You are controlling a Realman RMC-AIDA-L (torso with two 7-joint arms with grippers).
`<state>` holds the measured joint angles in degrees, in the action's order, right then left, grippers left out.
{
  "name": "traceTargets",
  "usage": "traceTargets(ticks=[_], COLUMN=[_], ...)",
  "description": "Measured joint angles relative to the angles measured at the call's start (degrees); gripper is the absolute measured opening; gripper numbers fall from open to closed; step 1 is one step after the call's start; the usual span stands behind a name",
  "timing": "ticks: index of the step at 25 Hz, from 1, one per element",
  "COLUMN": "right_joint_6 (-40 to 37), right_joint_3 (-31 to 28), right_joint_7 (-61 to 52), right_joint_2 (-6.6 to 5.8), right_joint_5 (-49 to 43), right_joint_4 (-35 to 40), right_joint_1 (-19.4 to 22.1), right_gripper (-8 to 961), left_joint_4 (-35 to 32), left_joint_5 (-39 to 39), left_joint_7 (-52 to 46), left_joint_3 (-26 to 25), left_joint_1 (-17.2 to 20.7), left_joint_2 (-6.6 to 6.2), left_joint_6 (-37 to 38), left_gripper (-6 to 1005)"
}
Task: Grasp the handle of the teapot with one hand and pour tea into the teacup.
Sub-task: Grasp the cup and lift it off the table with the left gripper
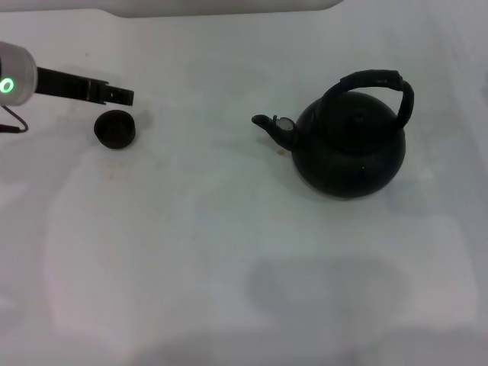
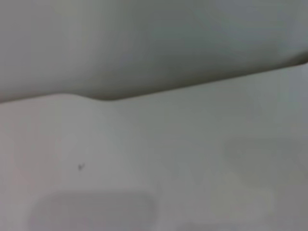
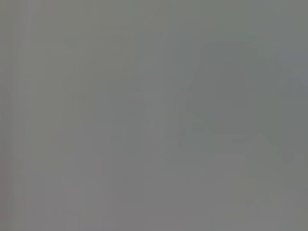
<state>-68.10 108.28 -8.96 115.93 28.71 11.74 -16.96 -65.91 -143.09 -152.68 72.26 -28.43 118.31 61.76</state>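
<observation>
The matte-black teapot (image 1: pixel 351 151) stands upright on the white table, right of centre in the head view, its short spout (image 1: pixel 271 126) pointing left. Its ribbed black arched handle (image 1: pixel 377 85) loops over the top, free of any gripper. The tiny black teacup (image 1: pixel 115 128) sits far left, well apart from the teapot. My left gripper (image 1: pixel 122 95) reaches in from the left edge, its tip just behind the teacup and not touching it. No tea is visible. My right gripper is out of view. The wrist views show neither object.
The white table (image 1: pixel 229 252) spreads across the whole head view, with its far edge (image 1: pixel 229 11) at the top. A small brownish spot (image 1: pixel 282 153) lies on the table under the spout. The left wrist view shows only the table surface and its edge (image 2: pixel 159 91).
</observation>
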Motion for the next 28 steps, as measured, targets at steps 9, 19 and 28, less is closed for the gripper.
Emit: traceTargets(ticks=[9,19,28], right_joint_6=[-0.02,-0.03,-0.01], right_joint_3=[0.0,0.08,0.09], right_joint_7=[0.15,0.3,0.28], right_joint_2=[0.0,0.0,0.0], right_joint_5=[-0.23,-0.24,-0.23], right_joint_4=[0.12,0.13,0.12], right_joint_1=[0.0,-0.42,-0.58], right_gripper=[875,875,875], left_joint_4=[3.15,4.58,8.45], left_joint_5=[-0.2,-1.58,-2.96], left_joint_7=[0.07,-0.46,-0.28], left_joint_3=[0.91,1.0,1.06], left_joint_1=[-1.58,-2.25,-4.51], left_joint_2=[-0.01,0.06,0.08], left_joint_6=[-0.57,-0.85,-1.18], left_gripper=[843,844,843])
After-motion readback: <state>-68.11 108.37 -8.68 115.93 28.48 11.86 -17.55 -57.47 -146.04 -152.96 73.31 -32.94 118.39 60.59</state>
